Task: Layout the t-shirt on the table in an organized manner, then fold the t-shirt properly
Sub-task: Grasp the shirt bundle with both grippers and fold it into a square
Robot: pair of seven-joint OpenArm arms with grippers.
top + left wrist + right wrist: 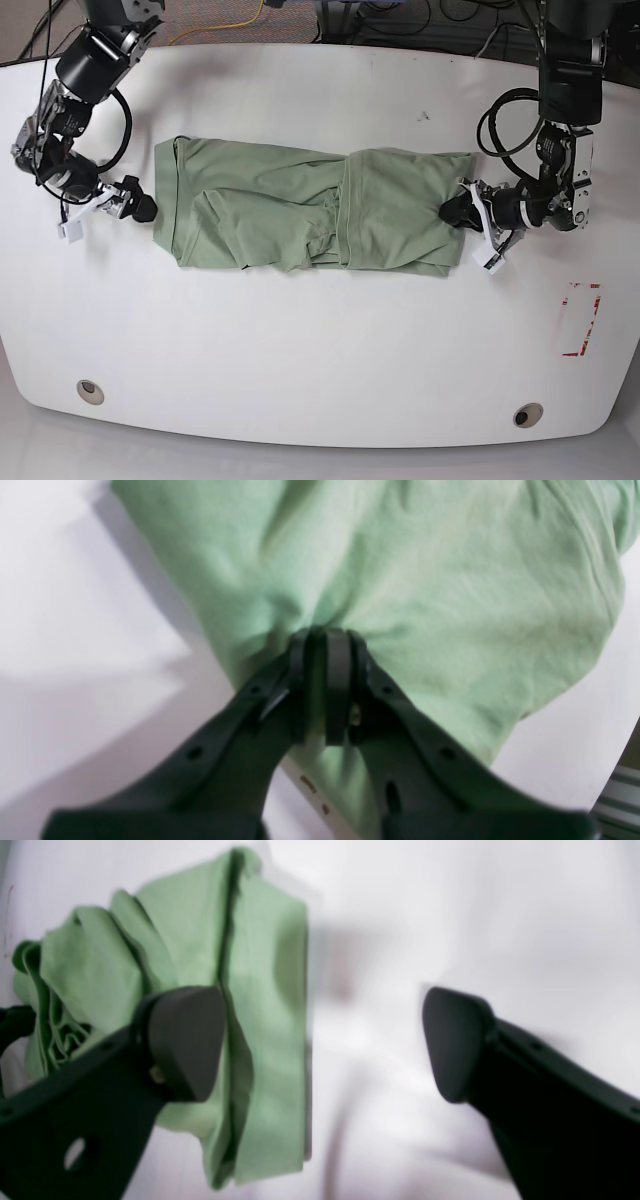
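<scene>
The pale green t-shirt [310, 205] lies stretched across the middle of the white table [320, 330], bunched and creased near its centre. My left gripper [457, 210] is at the shirt's right edge in the base view. In the left wrist view that gripper [322, 645] is shut on a pinch of the t-shirt [400, 580]. My right gripper [140, 207] sits just off the shirt's left edge. In the right wrist view it [320, 1040] is open, with the t-shirt [260, 990] behind its left finger and nothing between the pads.
A red tape rectangle [580, 320] marks the table's right side. Two grey grommet holes [90, 390] [527, 414] sit near the front edge. Cables run along the floor behind the table's back edge.
</scene>
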